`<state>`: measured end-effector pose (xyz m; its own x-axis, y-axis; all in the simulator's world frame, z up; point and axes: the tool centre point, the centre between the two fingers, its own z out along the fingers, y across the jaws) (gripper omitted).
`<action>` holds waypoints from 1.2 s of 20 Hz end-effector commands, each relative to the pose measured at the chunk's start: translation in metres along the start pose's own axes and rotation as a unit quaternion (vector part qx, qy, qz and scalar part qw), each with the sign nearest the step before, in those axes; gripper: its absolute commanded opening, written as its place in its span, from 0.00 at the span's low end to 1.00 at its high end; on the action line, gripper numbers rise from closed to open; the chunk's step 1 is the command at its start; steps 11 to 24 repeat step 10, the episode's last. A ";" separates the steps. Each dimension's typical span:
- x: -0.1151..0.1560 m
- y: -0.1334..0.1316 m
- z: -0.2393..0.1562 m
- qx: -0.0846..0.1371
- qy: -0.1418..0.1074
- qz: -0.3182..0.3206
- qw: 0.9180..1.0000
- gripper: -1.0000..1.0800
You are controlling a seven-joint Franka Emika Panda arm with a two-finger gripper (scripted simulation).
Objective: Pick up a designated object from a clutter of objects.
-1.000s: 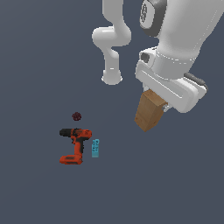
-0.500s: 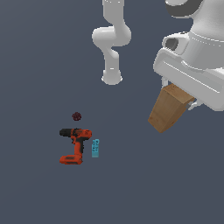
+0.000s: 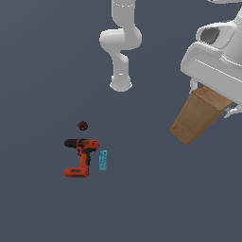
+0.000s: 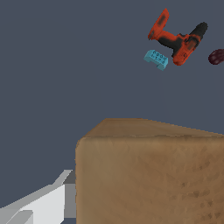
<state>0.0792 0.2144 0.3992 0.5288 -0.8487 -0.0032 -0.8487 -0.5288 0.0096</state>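
Wooden block (image 3: 197, 119) — tilted, long axis diagonal

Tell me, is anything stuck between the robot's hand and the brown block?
No. The gripper already holds the wooden block directly, lifted and tilted. The drill, cyan bar and small dark ball lie far off toward the exterior view's left.
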 end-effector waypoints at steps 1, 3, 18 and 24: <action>-0.001 -0.005 -0.010 0.005 0.001 0.000 1.000 0.00; -0.003 -0.007 -0.012 0.005 0.002 0.000 1.000 0.00; -0.003 -0.010 -0.014 0.005 0.002 0.000 1.000 0.00; -0.003 -0.010 -0.014 0.005 0.002 0.000 1.000 0.00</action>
